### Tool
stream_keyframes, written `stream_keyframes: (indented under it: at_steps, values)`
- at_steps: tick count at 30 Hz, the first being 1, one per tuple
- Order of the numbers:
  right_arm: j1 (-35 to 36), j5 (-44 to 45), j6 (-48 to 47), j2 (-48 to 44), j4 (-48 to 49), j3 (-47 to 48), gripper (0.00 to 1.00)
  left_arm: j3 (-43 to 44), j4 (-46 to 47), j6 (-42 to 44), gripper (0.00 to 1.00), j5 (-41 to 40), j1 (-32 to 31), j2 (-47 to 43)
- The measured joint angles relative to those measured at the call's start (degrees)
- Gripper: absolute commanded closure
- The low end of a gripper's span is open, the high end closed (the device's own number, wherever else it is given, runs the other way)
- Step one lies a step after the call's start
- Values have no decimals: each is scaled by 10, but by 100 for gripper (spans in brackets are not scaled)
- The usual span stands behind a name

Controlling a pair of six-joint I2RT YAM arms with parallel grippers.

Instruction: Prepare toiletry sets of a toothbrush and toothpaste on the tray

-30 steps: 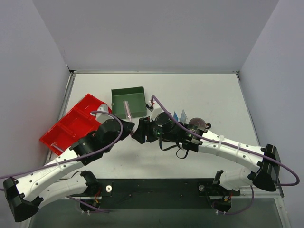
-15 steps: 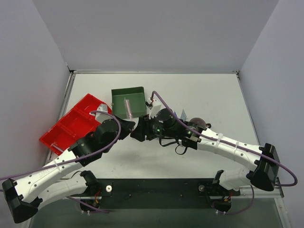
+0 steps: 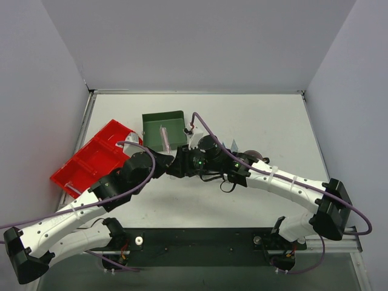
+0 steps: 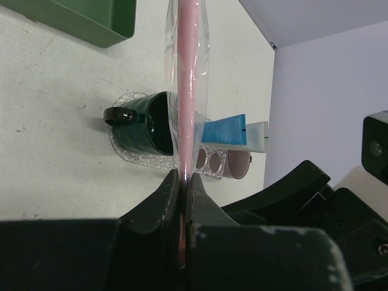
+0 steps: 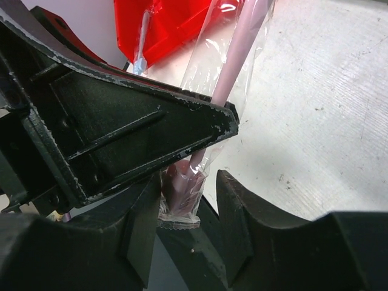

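My left gripper (image 4: 183, 179) is shut on a toothbrush (image 4: 188, 91), a pink stick in a clear wrapper that sticks out past its jaws. My right gripper (image 5: 189, 200) is open, with one jaw on each side of the wrapper's lower end (image 5: 182, 209), right against the left gripper's fingers (image 5: 121, 139). The two grippers meet at the table's middle (image 3: 173, 165). The clear textured tray (image 4: 130, 153) lies beyond and holds a light-blue toothpaste (image 4: 224, 131). In the top view the tubes (image 3: 233, 145) peek out behind the right arm.
A dark green mug (image 4: 142, 124) and a brown cup sit on the tray. The green box (image 3: 163, 128) stands behind the grippers, and a pale stick (image 3: 163, 138) shows over it. The red bin (image 3: 97, 159) at the left holds another wrapped toothbrush (image 5: 142, 42).
My right gripper has moved only slightly beside the left gripper, and its open jaws now flank the toothbrush's wrapper end. The left arm has barely moved.
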Motion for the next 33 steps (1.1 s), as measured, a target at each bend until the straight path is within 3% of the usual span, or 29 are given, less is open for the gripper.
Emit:
stream_keyframes:
  at_steps: [5,7,8,9,10,11,15,23,33]
  values:
    - [-3,-14,4,3,3,0,81,-2,2,1,100,2,0,1]
    - [-5,-16,9,4,2,0,93,-2,3,3,100,2,0,0]
    - [-7,-16,10,4,0,0,97,-2,5,5,95,0,0,1]
    - [-10,-16,14,4,-3,0,100,-2,9,7,88,-3,0,1]
    - [-13,-17,15,4,-3,0,100,-2,11,11,73,-5,1,1]
    - [-14,-19,14,4,-2,0,100,-2,15,15,50,-5,1,1]
    - [-21,-25,8,3,-5,0,100,-2,27,43,14,5,0,2]
    - [-49,-28,-36,-50,-92,0,100,7,22,139,8,43,30,-14]
    - [-95,-41,-114,-156,-398,78,100,9,17,346,7,193,222,-67]
